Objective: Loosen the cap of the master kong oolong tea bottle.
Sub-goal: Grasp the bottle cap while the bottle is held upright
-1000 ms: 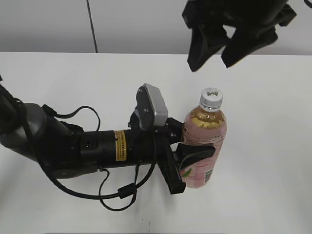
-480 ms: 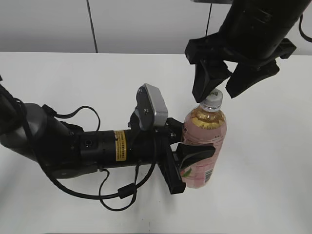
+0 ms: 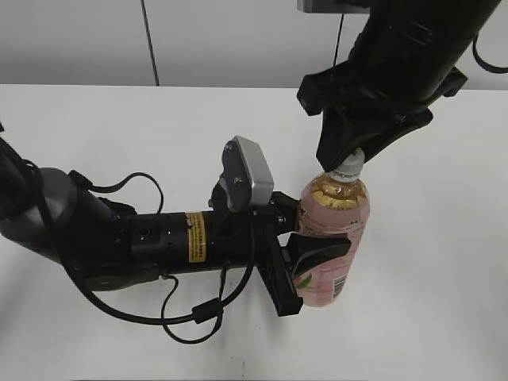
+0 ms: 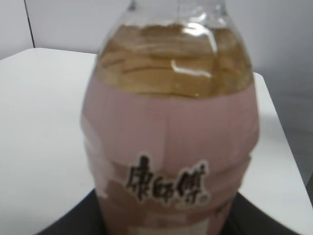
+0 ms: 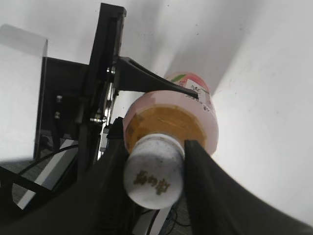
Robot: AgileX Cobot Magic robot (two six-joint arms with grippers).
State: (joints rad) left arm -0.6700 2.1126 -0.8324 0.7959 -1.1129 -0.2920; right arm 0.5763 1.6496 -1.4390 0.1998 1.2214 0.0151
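The master kong oolong tea bottle stands upright on the white table, clear with amber tea and a pink label. My left gripper is shut on its labelled body; the left wrist view shows the bottle filling the frame between the dark jaws. My right gripper has come down from above and is shut on the white cap, which only partly shows under it. In the right wrist view the cap, with its dark mark, sits between the two black fingers, above the bottle.
The left arm lies low across the table's left half, with a black cable loop in front. The right arm hangs over the bottle. A grey wall panel runs behind the table's far edge.
My right gripper has come down from above the bottle onto the cap, and its fingers have closed in from apart. The left gripper and the bottle have not moved.
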